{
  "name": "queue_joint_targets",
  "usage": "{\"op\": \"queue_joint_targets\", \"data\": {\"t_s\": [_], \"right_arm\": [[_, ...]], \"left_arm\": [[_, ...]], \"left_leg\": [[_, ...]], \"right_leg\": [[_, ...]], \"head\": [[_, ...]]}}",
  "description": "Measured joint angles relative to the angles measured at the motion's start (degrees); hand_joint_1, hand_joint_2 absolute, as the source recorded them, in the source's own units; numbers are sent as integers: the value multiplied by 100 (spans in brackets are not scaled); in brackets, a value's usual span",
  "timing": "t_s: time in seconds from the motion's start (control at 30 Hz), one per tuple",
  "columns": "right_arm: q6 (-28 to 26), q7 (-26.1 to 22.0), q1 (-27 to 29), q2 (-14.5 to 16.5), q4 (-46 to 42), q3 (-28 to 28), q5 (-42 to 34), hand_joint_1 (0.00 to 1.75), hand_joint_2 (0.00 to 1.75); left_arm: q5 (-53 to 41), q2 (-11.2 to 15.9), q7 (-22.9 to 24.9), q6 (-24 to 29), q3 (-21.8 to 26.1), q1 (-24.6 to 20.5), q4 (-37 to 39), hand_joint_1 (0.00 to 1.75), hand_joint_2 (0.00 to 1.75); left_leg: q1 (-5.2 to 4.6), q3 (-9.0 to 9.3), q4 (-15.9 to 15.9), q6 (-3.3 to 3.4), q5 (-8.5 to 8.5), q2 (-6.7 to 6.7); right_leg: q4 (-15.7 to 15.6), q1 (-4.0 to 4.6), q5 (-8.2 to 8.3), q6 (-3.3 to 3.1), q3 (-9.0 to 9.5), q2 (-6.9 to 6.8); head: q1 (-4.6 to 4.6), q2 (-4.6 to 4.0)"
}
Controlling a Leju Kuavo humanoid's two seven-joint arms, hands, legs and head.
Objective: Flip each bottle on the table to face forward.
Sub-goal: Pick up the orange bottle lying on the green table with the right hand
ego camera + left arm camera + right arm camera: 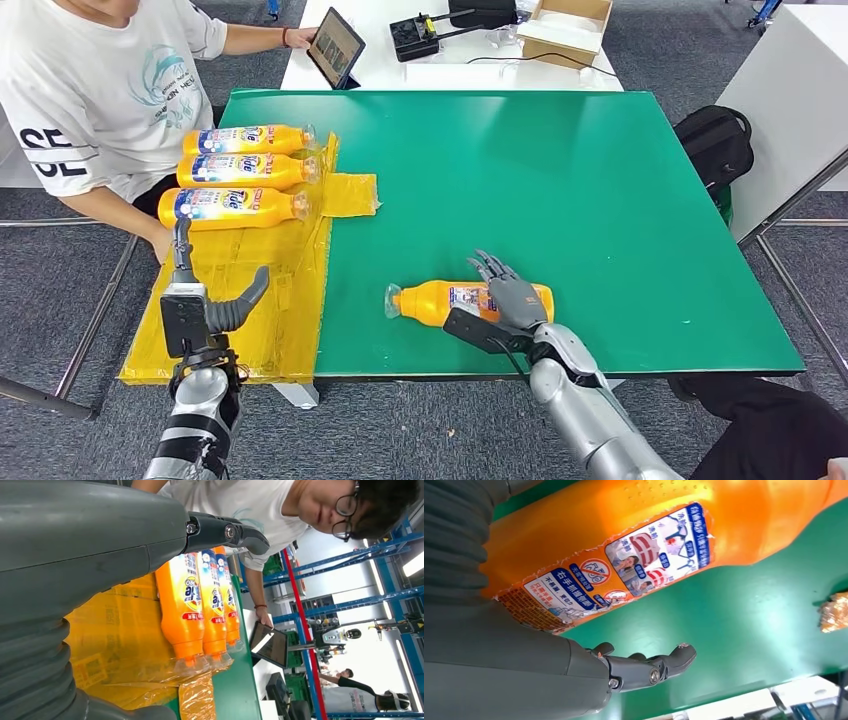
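Standing by the green table point(600, 200), I see most of its top bare, with a sheet of yellow wrap point(250, 290) laid over its left end. On that wrap three orange bottles point(240, 170) lie side by side, touching, their clear caps pointing toward the table's middle and their blue front labels up; these look already turned. A person in a white shirt point(90, 90) sits just beyond them, one hand on a tablet point(335, 47).

The one left to do is the orange bottle point(470, 300) near the front edge, lying on its side with its cap to the left. The right wrist view shows its small-print back label point(624, 575) on top, torn along the edge. The right hand point(510, 295) lies over its middle, fingers spread across the body and thumb out on the near side; I cannot tell whether it actually grips. The left hand point(210, 300) hangs over the wrap, fingers apart, holding nothing.

The bottle looks full, so fairly heavy for its size, and the plastic smooth and a bit yielding. I'd say rolling it on the table from the broad, flatter midsection is safer than lifting; the neck is too narrow and the cap looks brittle.
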Motion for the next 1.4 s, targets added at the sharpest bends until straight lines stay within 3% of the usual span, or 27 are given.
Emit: {"op": "queue_joint_targets", "data": {"t_s": [0.23,0.9,0.93,0.97,1.07,1.1,1.13,1.4], "right_arm": [[430,179,-141,-329,-120,14,35,0,175],[942,339,-458,-648,-14,355,-66,0,175],[953,346,-474,-661,0,374,-74,4,175],[969,355,-490,-672,14,392,-80,31,175],[1096,398,-567,-720,76,467,-147,151,175],[1152,415,-605,-742,109,503,-182,168,175],[1207,432,-647,-761,149,542,-214,175,175],[1450,471,-987,-841,579,839,-424,175,175]], "left_arm": [[-2,1,-1,-96,83,56,2,0,175],[-17,-5,-2,-226,160,55,211,0,175],[-17,-5,-2,-226,162,55,224,0,175],[-17,-5,-2,-226,164,55,234,0,175],[-15,-5,-1,-238,165,49,263,0,175],[-12,-5,1,-248,165,46,277,0,175],[-9,-5,2,-260,166,42,294,0,175],[50,-7,8,-331,172,-41,491,0,175]], "left_leg": [[-1,0,0,0,0,-1],[-1,0,1,0,0,0],[-1,0,1,0,0,0],[-1,0,1,0,0,0],[-1,0,1,0,0,0],[-1,0,1,0,0,0],[-1,0,1,0,0,0],[-1,7,1,1,1,0]], "right_leg": [[0,0,2,3,2,0],[0,0,2,4,0,0],[0,0,2,4,0,0],[0,0,2,4,-1,0],[0,0,2,4,-1,0],[0,0,2,4,-1,0],[0,0,2,4,-1,0],[-1,-1,4,6,5,0]], "head": [[0,0],[0,0],[1,0],[0,0],[0,0],[0,0],[1,0],[1,0]]}}
